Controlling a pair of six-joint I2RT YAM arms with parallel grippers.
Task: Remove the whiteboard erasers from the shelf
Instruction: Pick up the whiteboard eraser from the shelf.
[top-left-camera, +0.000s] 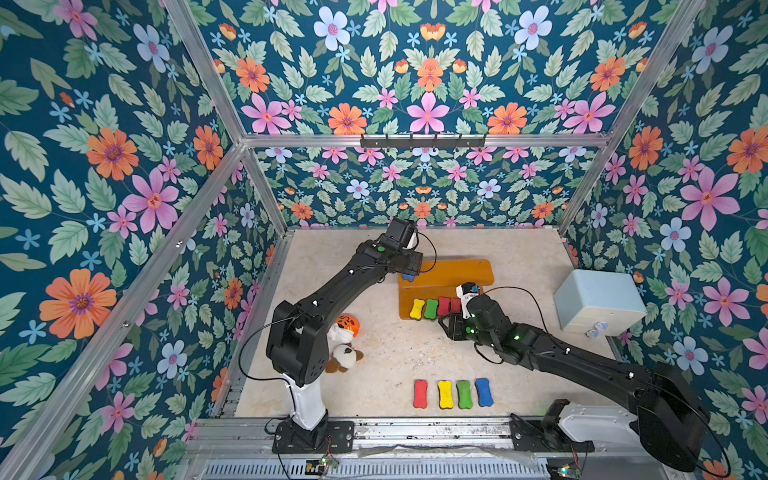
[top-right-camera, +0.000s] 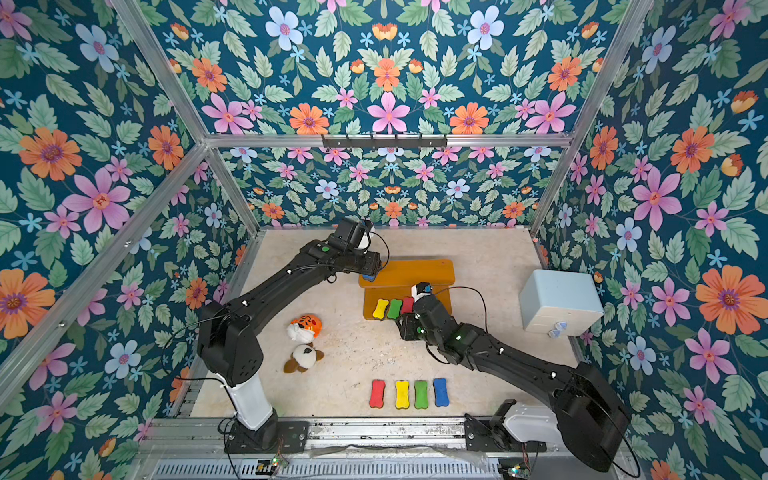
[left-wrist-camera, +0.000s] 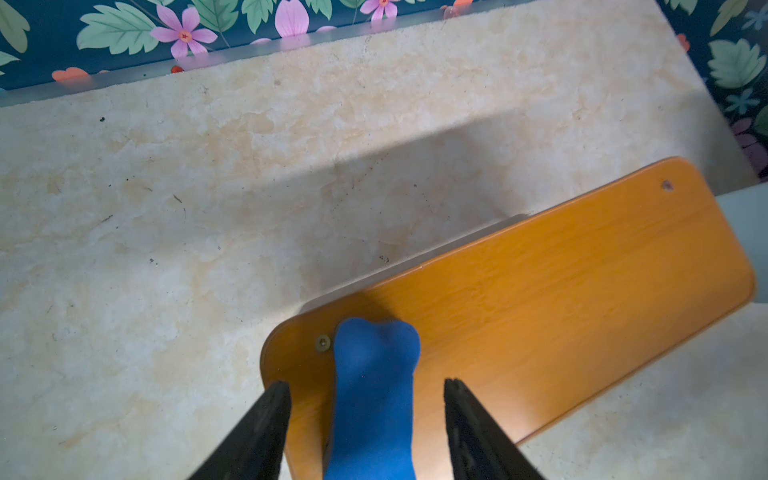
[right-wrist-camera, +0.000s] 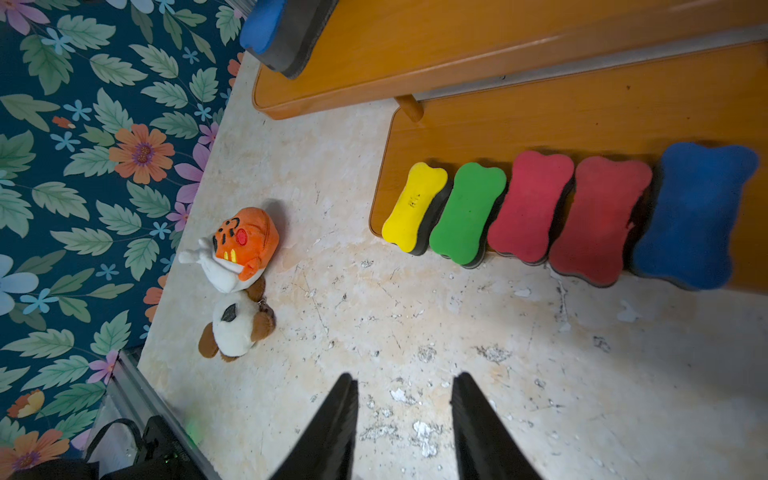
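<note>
1. Left wrist view: our left gripper (left-wrist-camera: 366, 381) stands open astride the upper blue eraser (left-wrist-camera: 376, 353), with a gap on each side, so it has hold of nothing. That eraser lies at an end corner of the shelf (left-wrist-camera: 561, 270), on its upper board, beside a screw head (left-wrist-camera: 323, 343). To do this well, we think the jaws should centre on the eraser's narrow waist, close softly because foam gives, then lift straight up before swinging clear of the board.

2. Right wrist view: our right gripper (right-wrist-camera: 405, 376) is partly open and empty, over bare tabletop (right-wrist-camera: 540, 353) just off the shelf's front edge. Only here do we see the whole lower row along the lower board's front edge: yellow eraser (right-wrist-camera: 415, 203), green eraser (right-wrist-camera: 467, 212), two red erasers (right-wrist-camera: 530, 203) and lower blue eraser (right-wrist-camera: 694, 212), packed side by side. Only here, too, the upper blue eraser shows its dark felt and appears to poke past the board's end.

3. Both top views: the right arm (top-left-camera: 540, 349) hides the lower row's right end. Only these views show a row of four erasers (top-left-camera: 445, 394) already off the shelf near the tabletop's front edge. They also show the plush toys (top-left-camera: 343, 345) towards its left edge and the pale blue box (top-left-camera: 598, 301) at its right edge. We reckon six remain.
</note>
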